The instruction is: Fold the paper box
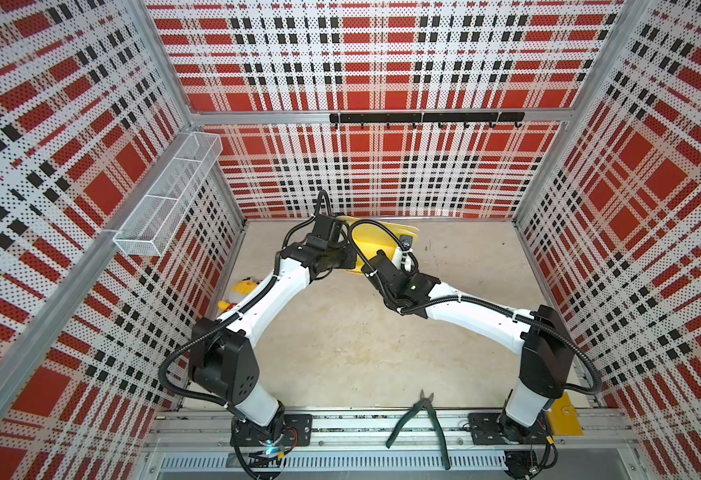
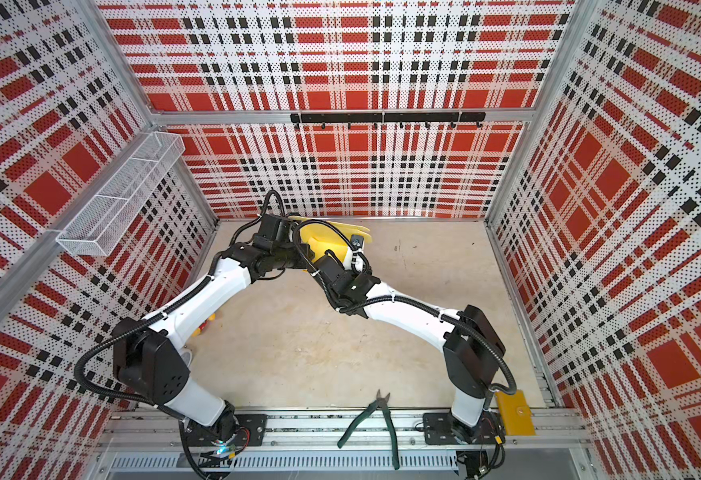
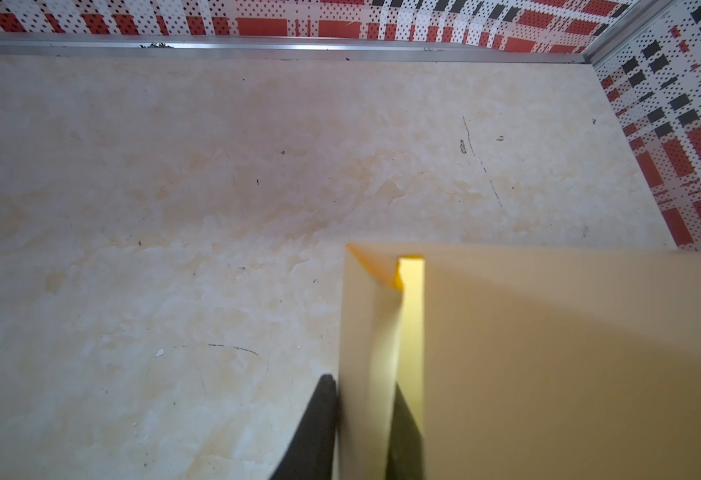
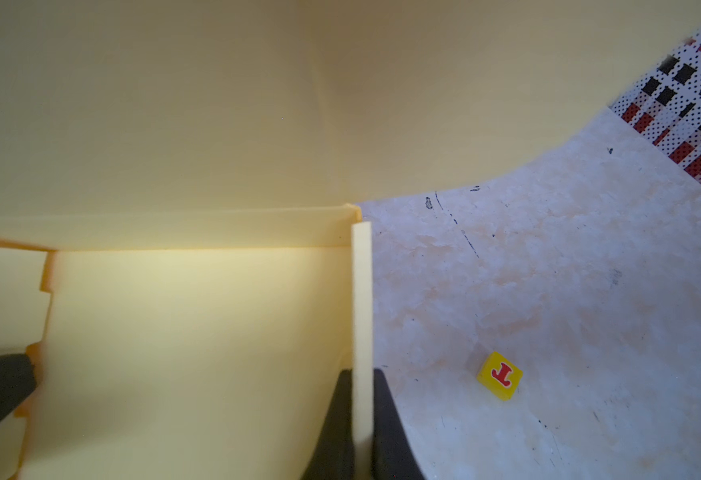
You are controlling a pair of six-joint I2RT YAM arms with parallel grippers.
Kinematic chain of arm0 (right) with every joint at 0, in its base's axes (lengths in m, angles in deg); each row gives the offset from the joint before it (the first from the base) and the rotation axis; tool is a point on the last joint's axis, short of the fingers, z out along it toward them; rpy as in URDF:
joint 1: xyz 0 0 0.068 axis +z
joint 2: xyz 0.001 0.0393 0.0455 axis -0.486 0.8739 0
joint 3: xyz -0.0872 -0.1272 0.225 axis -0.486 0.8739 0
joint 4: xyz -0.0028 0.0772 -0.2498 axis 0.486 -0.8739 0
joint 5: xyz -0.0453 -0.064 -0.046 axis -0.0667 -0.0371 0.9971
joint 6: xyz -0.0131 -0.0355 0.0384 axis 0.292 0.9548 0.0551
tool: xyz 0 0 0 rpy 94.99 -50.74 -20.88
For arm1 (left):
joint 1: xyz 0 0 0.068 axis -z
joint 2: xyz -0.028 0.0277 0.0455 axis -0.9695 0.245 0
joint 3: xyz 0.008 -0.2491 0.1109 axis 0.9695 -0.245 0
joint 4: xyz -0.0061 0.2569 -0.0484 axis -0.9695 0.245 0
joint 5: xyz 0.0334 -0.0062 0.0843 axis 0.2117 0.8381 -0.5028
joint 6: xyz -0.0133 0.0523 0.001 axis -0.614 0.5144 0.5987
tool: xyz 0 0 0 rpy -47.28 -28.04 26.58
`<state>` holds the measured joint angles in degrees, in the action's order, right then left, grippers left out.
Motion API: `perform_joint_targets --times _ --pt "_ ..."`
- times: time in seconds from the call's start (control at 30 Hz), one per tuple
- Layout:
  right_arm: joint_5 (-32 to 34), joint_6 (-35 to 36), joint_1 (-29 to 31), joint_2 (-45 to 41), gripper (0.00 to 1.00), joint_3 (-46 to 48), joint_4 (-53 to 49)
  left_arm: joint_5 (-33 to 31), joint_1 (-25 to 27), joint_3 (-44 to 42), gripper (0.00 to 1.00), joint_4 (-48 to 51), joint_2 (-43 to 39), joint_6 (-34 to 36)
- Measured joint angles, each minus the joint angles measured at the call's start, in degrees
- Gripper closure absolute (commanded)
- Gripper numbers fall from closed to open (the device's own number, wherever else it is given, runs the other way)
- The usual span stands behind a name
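Observation:
The paper box point(image 1: 371, 239) is pale yellow cardboard, partly formed, at the far middle of the table in both top views point(image 2: 324, 241). Both wrists crowd over it and hide most of it and the fingertips. In the left wrist view my left gripper point(image 3: 363, 390) has a dark finger on each side of an upright, folded-over side wall of the box point(image 3: 548, 353), pressed against it. In the right wrist view my right gripper point(image 4: 361, 378) is shut on the thin opposite side wall, with the box floor point(image 4: 195, 332) and a raised rear panel beside it.
A small yellow cube with a red mark point(image 4: 499, 376) lies on the table near the right gripper. Green pliers point(image 1: 419, 419) rest on the front rail. A yellow plush toy point(image 1: 243, 286) sits by the left wall under the left arm. A wire basket point(image 1: 166, 195) hangs on that wall.

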<state>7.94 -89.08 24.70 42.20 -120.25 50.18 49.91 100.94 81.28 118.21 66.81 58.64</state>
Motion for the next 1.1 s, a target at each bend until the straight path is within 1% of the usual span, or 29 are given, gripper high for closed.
perform_joint_targets --times 0.03,0.07,0.1,0.17,0.23,0.3,0.47,0.53,0.7,0.8,0.87,1.0,1.07,1.1 --pt "-0.07 -0.22 0.0 0.13 1.0 0.0 0.04 -0.39 0.02 -0.04 0.87 0.07 0.2 0.11" --pt "-0.39 -0.28 0.0 0.15 0.92 0.02 0.09 -0.81 0.04 -0.07 0.87 0.11 0.61 0.2" --pt "-0.92 -0.26 -0.04 0.15 0.8 0.11 0.13 -1.01 0.04 -0.07 0.87 0.09 1.11 0.22" --pt "-2.58 0.07 -0.31 0.15 0.63 0.68 1.51 -1.2 0.07 -0.07 0.87 0.24 2.03 0.44" --pt "-4.35 1.01 -0.17 -0.15 0.5 1.92 4.11 -1.38 0.28 -0.07 0.87 0.33 3.54 0.63" --pt "-6.23 1.31 -0.04 -1.03 0.43 4.09 5.84 -1.4 0.37 -0.04 0.86 0.44 5.14 1.07" --pt "-9.79 -0.07 0.28 -6.75 0.31 10.51 6.23 -1.55 0.74 -0.42 0.87 0.5 8.22 2.23" --pt "-10.49 -0.98 0.35 -11.13 0.24 14.58 6.12 -1.86 0.92 -1.4 0.87 -0.02 8.5 3.08" --pt "-10.8 -2.29 0.52 -22.58 0.13 24.06 4.42 -2.67 1.73 -2.43 0.87 -0.5 10.23 5.31" --pt "-10.75 -2.1 0.52 -29.9 0.09 30.36 4.13 -2.75 2.38 -1.2 0.87 -0.55 13.2 6.62" --pt "-10.8 -1.18 0.42 -34.62 0.09 33.77 3.54 -3.08 3.21 -0.68 0.87 -0.92 15.47 8.24" --pt "-11.19 2.23 -0.96 -41.88 0.08 35.74 2.27 -3.06 5.31 -0.55 0.89 -0.85 18.12 11.28" --pt "-12.26 3.8 -3.06 -44.5 0.08 35.74 1.99 -3.34 6.6 -0.26 1.0 -0.87 19.21 12.96" --pt "-12.83 4.37 -4.42 -45.59 0.08 35.71 1.62 -3.43 7.19 -0.11 1.0 -1.01 19.74 13.97"
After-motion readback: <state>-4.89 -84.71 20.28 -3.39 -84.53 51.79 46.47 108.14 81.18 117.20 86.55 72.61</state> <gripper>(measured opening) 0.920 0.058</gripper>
